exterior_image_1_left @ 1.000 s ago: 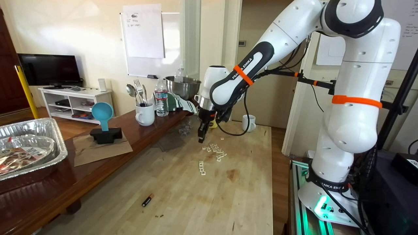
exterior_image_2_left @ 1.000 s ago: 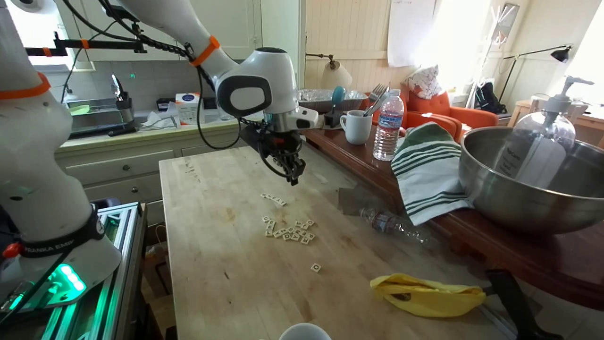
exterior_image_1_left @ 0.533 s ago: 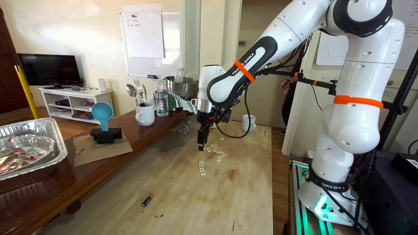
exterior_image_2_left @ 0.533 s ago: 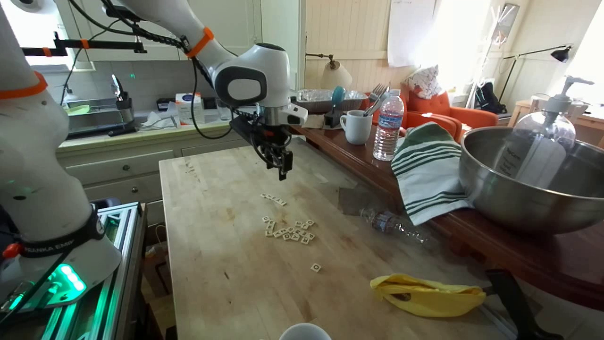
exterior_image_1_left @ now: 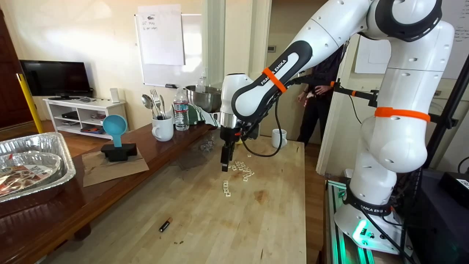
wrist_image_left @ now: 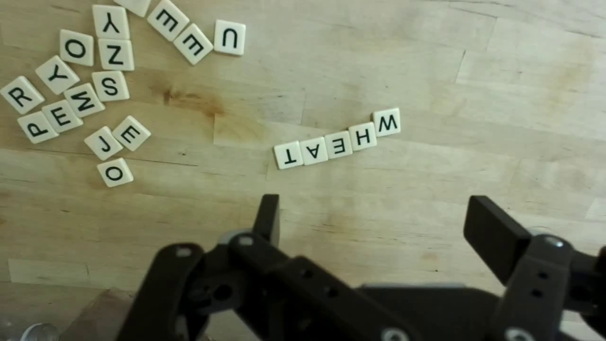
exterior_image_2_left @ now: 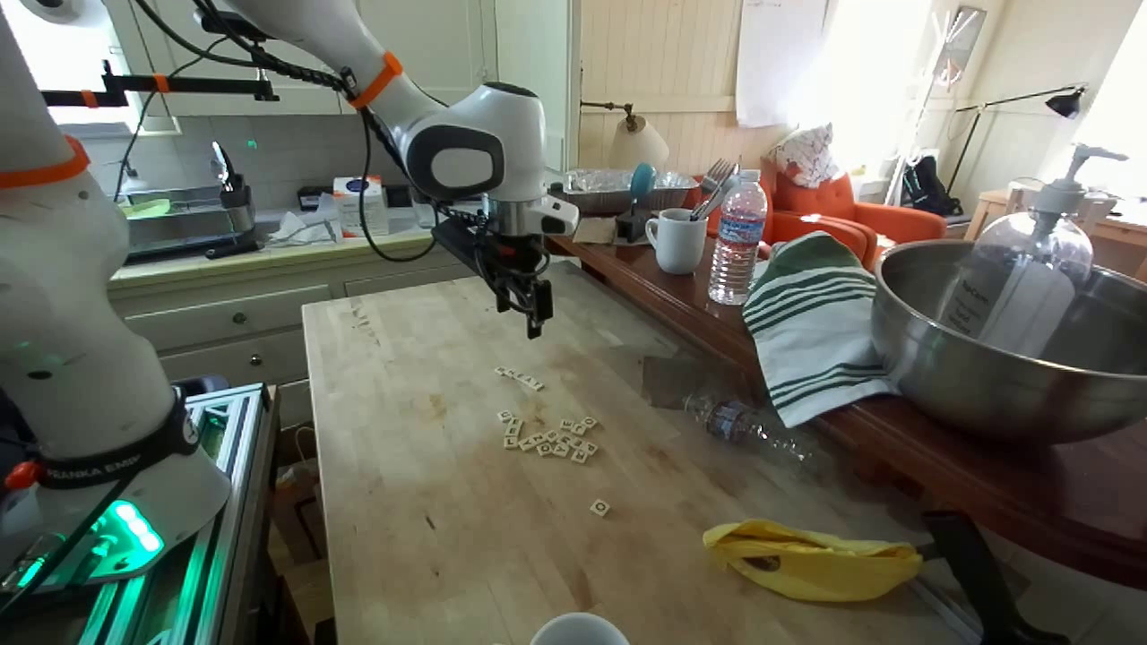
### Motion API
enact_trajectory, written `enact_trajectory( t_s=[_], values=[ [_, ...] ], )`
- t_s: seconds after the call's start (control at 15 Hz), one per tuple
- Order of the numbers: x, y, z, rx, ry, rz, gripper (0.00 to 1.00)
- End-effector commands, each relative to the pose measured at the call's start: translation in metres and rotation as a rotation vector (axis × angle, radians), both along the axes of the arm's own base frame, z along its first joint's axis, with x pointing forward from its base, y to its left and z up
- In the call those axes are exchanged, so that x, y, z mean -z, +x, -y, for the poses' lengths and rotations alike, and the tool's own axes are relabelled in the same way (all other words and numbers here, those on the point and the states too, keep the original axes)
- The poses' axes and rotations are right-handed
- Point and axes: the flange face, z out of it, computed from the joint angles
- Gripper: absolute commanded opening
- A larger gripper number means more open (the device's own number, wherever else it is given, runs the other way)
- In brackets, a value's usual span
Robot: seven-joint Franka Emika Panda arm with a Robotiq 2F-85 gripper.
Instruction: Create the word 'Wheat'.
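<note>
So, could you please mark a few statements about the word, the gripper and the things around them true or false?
1. The word reads WHEAT. True.
2. The gripper is shut. False: it is open.
3. The battery lies on the table. True.
4. The bowl holds cutlery. False: it holds a pump bottle; the cutlery is in a mug.
5. More tiles lie apart from the word. True.
</note>
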Motion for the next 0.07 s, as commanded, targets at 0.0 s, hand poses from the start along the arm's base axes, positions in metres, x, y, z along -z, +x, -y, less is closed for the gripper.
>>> enact_trajectory(
  t_s=[0.0],
  values=[
    [-0.0005,0.0002,-0.0003,0.0,0.0,-0.001,1.0]
  ],
)
